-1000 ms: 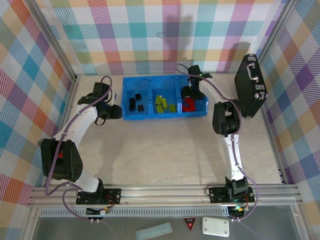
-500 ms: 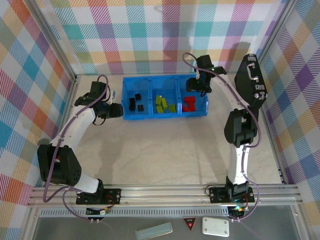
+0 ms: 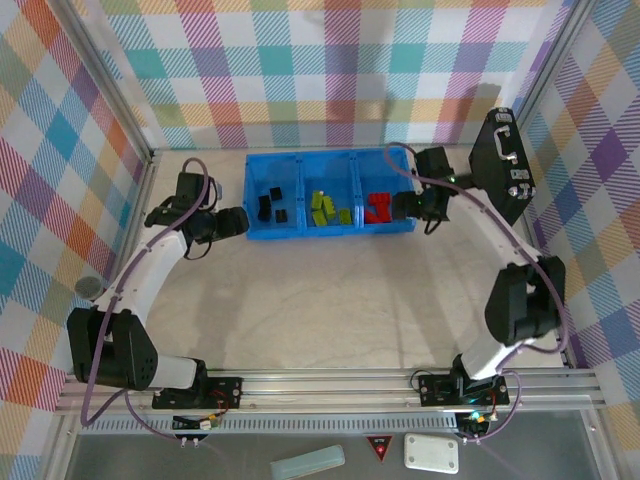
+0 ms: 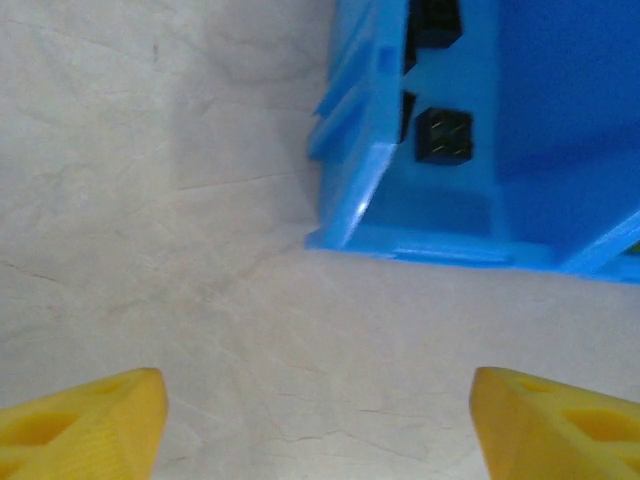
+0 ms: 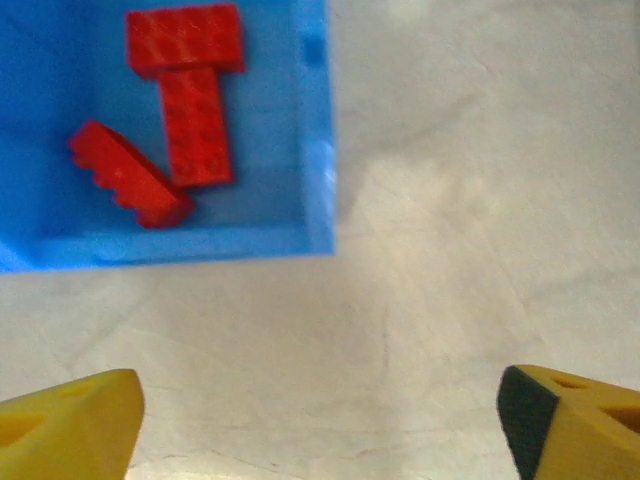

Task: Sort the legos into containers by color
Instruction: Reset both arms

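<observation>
The long bright-blue tray [image 3: 330, 234] lies at the back of the table with three compartments. Black bricks [image 3: 270, 207] are in its left compartment, lime-green bricks [image 3: 327, 208] in the middle one, red bricks [image 3: 377, 207] in the right one. In the left wrist view a black brick [image 4: 444, 135] sits inside the tray's corner [image 4: 350, 215]. The right wrist view has three red bricks [image 5: 185, 110] in the tray [image 5: 318, 150]. My left gripper [image 3: 237, 222] hovers just left of the tray, open and empty. Just right of the tray, my right gripper [image 3: 398, 208] is open and empty too.
A black briefcase [image 3: 503, 170] leans against the right wall at the back. A grey cylinder [image 3: 88, 287] sits at the left edge. Bare tabletop [image 3: 330, 300] stretches in front of the tray.
The right gripper has lifted out of the red compartment and swung right and forward, past the tray's right end. The left arm has shifted slightly beside the tray.
</observation>
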Controlling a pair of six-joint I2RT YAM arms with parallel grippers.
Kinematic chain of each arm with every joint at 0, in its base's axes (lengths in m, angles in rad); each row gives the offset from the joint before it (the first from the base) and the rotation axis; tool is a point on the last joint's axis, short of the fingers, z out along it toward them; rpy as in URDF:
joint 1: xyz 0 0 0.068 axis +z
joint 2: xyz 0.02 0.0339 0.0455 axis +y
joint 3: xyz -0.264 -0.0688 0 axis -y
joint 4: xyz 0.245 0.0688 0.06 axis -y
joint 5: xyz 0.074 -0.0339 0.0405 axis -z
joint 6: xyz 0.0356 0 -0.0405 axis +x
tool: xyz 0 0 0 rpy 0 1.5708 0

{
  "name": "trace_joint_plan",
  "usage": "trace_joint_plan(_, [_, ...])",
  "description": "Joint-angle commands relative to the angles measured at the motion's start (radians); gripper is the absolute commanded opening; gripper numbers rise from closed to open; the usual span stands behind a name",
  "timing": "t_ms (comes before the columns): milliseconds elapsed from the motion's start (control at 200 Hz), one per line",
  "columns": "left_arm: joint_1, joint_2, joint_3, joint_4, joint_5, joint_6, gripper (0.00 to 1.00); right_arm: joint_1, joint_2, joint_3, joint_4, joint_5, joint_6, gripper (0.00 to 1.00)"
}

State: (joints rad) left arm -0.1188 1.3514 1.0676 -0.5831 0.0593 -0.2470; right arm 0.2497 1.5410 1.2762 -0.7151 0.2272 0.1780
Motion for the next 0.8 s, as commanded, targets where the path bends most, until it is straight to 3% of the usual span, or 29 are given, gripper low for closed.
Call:
trace_joint_plan(0, [0.01,-0.052,-0.081,0.133,-0.112,-0.035,0.91,-0.011,-0.076,-0.135,0.118,0.091,0.011,0.99])
trace_joint_plan(80, [0.011,-0.091,-0.15,0.198,-0.182,-0.045,1.0,-0.018,-0.13,-0.252,0.199,0.132,0.002,0.99])
trace_joint_plan(250, [0.011,-0.134,-0.243,0.314,-0.311,-0.004,1.0,-0.037,-0.178,-0.435,0.39,0.189,-0.008,0.99])
trace_joint_plan(430, [0.011,-0.132,-0.368,0.521,-0.389,0.141,1.0,-0.043,-0.165,-0.631,0.707,0.345,-0.04,0.99])
trace_joint_plan(510, [0.011,-0.135,-0.428,0.633,-0.391,0.191,1.0,-0.044,-0.169,-0.737,0.943,0.335,-0.128,0.99])
trace_joint_plan(670, [0.01,-0.15,-0.586,0.96,-0.276,0.272,1.0,-0.059,-0.194,-0.816,1.173,0.221,-0.199,0.99])
trace_joint_plan(795, [0.011,-0.093,-0.619,1.097,-0.245,0.289,1.0,-0.07,-0.177,-0.855,1.328,0.119,-0.224,0.99])
